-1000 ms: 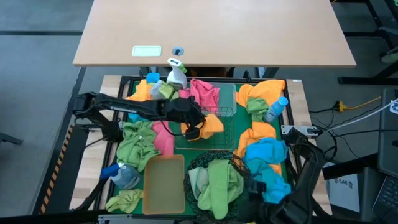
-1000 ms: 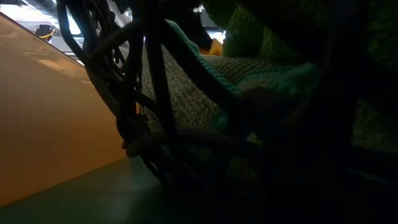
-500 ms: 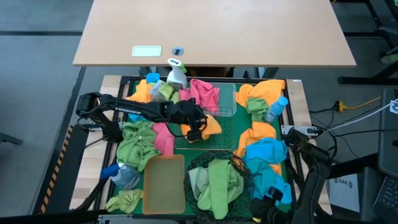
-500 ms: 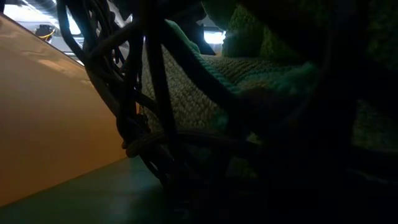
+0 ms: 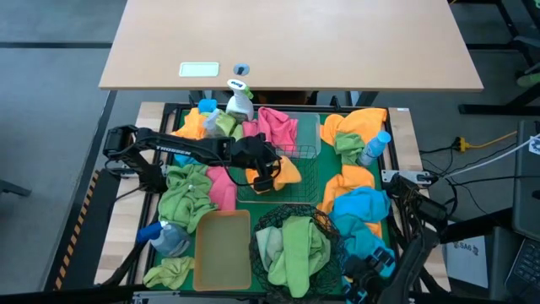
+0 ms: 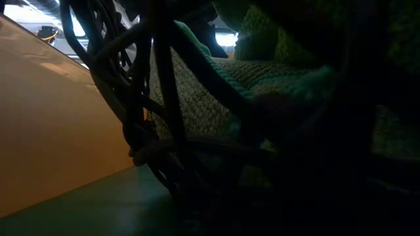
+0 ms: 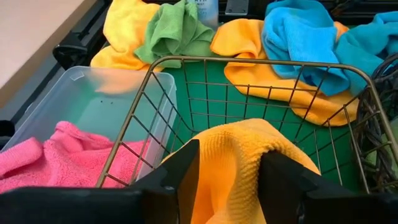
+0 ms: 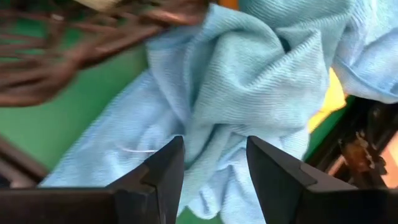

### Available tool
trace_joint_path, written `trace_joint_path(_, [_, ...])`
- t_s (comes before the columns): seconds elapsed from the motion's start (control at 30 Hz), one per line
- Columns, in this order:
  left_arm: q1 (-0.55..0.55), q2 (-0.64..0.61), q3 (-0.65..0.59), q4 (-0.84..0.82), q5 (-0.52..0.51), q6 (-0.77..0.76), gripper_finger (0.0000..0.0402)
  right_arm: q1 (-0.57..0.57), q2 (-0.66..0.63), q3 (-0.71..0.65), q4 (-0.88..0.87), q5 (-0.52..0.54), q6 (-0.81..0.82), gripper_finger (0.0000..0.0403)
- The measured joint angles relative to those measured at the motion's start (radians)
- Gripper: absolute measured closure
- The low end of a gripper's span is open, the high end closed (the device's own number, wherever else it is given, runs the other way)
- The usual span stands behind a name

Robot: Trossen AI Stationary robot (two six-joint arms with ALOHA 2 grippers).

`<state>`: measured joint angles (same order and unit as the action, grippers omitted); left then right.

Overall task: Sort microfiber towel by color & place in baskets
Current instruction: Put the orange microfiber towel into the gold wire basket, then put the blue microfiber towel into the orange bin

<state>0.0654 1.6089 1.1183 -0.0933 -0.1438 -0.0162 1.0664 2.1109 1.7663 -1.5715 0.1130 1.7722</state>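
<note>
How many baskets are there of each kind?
Clear plastic bin: 1
Wire rectangular basket: 1
Tan bin: 1
Round black mesh basket: 1
Total: 4

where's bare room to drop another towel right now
Free: the tan rectangular bin, and the clear plastic bin's end beyond its pink towel. The wire basket has bare floor past its orange towel. Crowded: the round black mesh basket, the cloth-covered green mat.
</note>
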Motion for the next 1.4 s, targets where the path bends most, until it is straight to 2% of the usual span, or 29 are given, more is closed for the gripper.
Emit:
trace_joint_path(0.5, [0.0, 0.0, 0.0, 0.0, 0.0, 0.001, 0.0268, 0.0, 0.0, -0.11, 0.048, 0.03, 0.006, 0.0238])
trace_joint_path(0.6, [0.0, 0.0, 0.0, 0.0, 0.0, 0.001, 0.0268, 0.0, 0.0, -0.119, 0.063, 0.032, 0.005, 0.0275])
trace_joint_path(0.77, [0.0, 0.0, 0.0, 0.0, 0.0, 0.0, 0.0268, 0.0, 0.0, -0.119, 0.052, 0.033, 0.004, 0.0382])
trace_joint_path(0.83, [-0.001, -0.001, 0.0, 0.0, 0.001, -0.009, 0.0269, 0.0, 0.0, -0.118, 0.04, 0.033, 0.001, 0.0391])
trace_joint_path(0.93, [-0.001, -0.004, 0.0, -0.008, 0.003, -0.018, 0.0269, 0.0, 0.0, -0.094, 0.0, 0.033, 0.0, 0.038])
trace_joint_path(1.03, [0.001, -0.008, 0.001, -0.036, -0.006, -0.017, 0.0269, 0.0, -0.01, -0.073, 0.002, 0.037, -0.002, 0.0394])
trace_joint_path(1.4, [0.011, -0.008, 0.231, -0.534, -0.023, 0.0, 0.0269, 0.0, -0.016, -0.016, 0.0, 0.008, -0.023, 0.0398])
